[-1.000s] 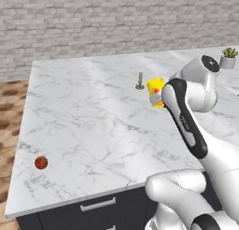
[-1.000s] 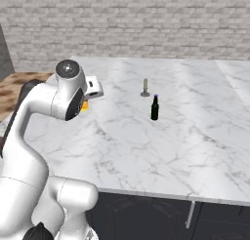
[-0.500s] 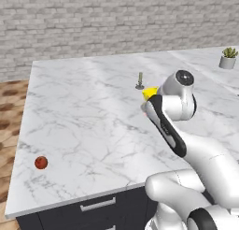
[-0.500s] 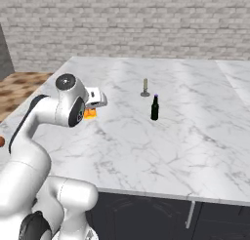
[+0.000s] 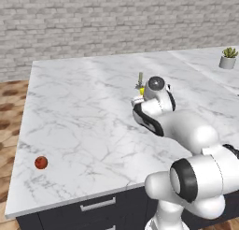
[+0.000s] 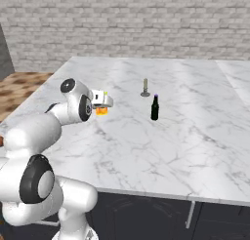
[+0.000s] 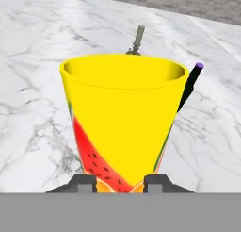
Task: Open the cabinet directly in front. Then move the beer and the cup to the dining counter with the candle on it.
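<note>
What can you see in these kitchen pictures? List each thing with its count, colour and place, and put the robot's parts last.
Counter: one, white marble, under everything.
Cup: one, yellow, held between the fingertips.
Bottle: one, dark, standing right of the candle.
Candle: one, grey-green, mid counter.
Ball: one, red, near the counter's front left corner.
Plant: one, green in a grey pot, far right.
Wall: one, grey brick, behind.
Gripper: one, dark tips, closed on the cup.
</note>
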Robot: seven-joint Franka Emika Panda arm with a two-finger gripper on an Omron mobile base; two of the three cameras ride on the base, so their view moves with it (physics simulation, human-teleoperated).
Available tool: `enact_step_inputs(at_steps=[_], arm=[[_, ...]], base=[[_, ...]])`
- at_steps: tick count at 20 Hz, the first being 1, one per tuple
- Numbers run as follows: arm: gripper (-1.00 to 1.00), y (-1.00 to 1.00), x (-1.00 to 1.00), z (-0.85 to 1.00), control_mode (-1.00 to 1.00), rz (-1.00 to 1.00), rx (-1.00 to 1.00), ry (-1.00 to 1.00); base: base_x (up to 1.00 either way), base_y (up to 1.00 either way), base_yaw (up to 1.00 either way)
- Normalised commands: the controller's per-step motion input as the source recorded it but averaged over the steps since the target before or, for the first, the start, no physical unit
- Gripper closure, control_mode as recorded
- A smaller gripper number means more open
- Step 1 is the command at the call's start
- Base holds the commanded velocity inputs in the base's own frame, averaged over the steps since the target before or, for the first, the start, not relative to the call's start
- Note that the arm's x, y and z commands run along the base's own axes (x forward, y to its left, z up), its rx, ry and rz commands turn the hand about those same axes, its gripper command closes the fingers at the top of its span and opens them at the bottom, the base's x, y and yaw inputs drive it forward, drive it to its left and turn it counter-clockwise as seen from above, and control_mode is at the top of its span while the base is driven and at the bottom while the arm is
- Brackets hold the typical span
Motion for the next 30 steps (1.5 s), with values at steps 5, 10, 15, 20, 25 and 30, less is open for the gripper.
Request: enact_step_inputs(at_steps=[5, 10, 15, 20, 25, 30], arm=[[1.00, -0.19, 1.00, -0.27, -1.00, -0.18, 0.00, 0.00], [1.00, -0.16, 0.72, -0.29, -1.00, -0.03, 0.00, -0.03], [1.00, -0.18, 0.08, -0.31, -1.00, 0.00, 0.00, -0.18], [1.00, -0.06, -0.19, 0.04, -1.00, 0.00, 0.02, -0.09], [1.00, -0.09, -0.75, 0.67, -1.00, -0.03, 0.13, -0.37], [1.00, -0.03, -1.00, 1.00, -1.00, -0.04, 0.12, -0.37]], base=[[0.00, 0.00, 0.00], [0.00, 0.00, 0.00], [0.00, 0.00, 0.00], [0.00, 0.00, 0.00], [0.00, 0.00, 0.00], [0.00, 0.00, 0.00]])
